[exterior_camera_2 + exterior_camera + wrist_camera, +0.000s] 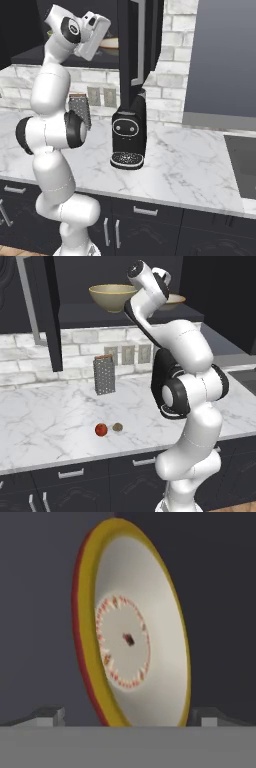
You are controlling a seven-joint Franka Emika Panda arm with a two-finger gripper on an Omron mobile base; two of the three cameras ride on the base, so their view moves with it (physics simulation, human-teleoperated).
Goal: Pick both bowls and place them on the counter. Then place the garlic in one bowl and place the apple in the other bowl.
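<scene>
The gripper (127,714) stood wide apart around the shallow bowl (132,632) up in the open cabinet (75,313), the deep bowl (112,297) beside it. Below, apple (101,429) and garlic (117,427) sat close together on the counter (45,416).

Place: a rendered home kitchen.
Table: a long white marble table (45,421) with grey veins is running along the wall, over dark cabinet fronts (70,486) with metal bar handles.
Wall: a pale brick backsplash (30,356) is carrying a row of wall sockets (128,354).
Storage: a dark wall cabinet is standing with its door (47,311) swung open, a deep bowl (112,297) sitting on its shelf.
Appliances: a black coffee machine (128,132) is standing on the marble; a dark cooktop (242,167) is lying flush in it.
Utensils and food: a metal box grater (104,374) is standing upright; an apple (101,430) and a garlic (117,427) are lying just beside each other.
</scene>
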